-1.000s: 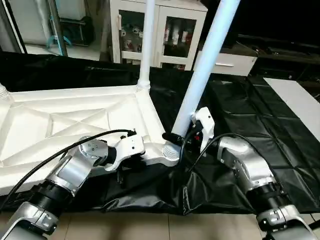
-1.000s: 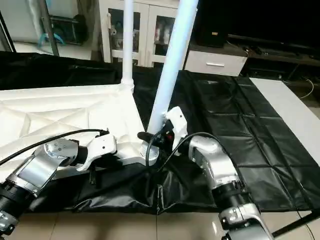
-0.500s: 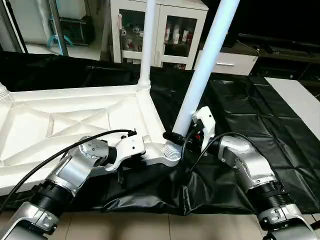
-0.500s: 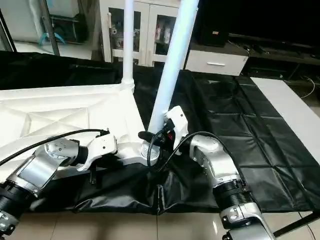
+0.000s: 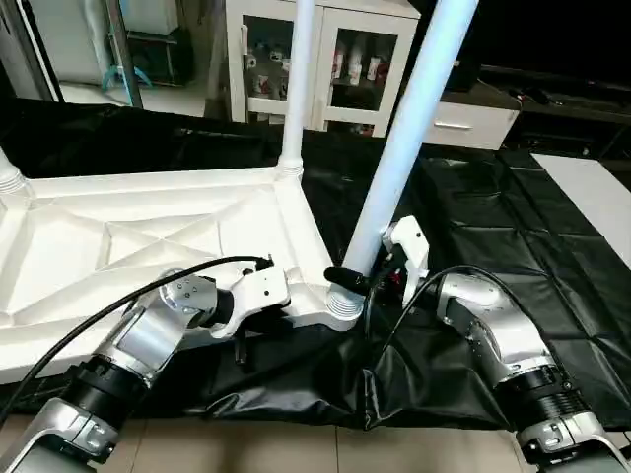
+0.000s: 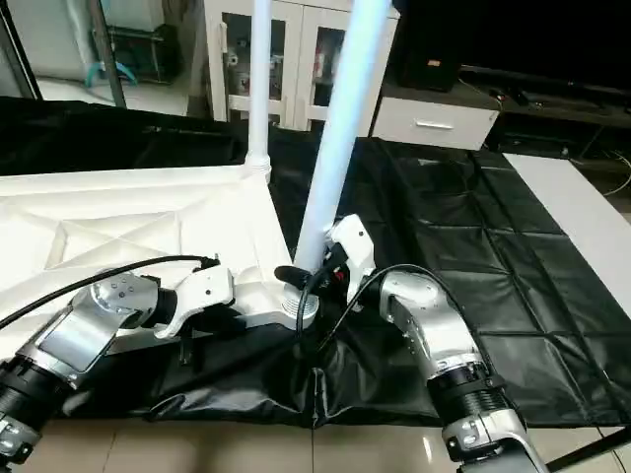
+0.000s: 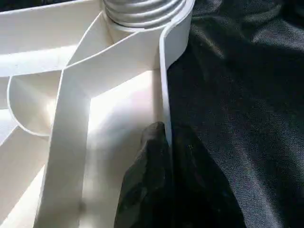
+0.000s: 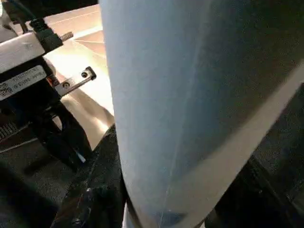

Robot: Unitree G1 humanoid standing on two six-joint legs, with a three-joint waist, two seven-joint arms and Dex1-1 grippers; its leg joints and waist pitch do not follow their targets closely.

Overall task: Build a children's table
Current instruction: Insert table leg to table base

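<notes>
1. The top is laid upside down on a black sheet, ribbed underside up. A legged socket is seen at its far-left corner. The moulded plastic is judged light and stiff, though broad enough to slide on the sheet when pushed; the rim wall is judged the best hold.

2. The left gripper is pinched on the near rim wall of the top, one finger inside the wall and one outside, just beside the near-right socket. The top is thereby steadied.

3. A back leg is stood upright in the far-right socket, apparently seated.

4. The near leg is stood in the near-right socket, leaning to the right and not yet plumb. The smooth tapered tube is judged light, rigid and slippery; a low hold, close to the threaded base, is judged to give the best control for turning or pressing it home.

5. The right gripper is closed around the near leg just above the socket, its fingers half spread by the width of the tube.

6. Seating is judged unfinished; cross-threading is the risk while the lean is kept.
</notes>
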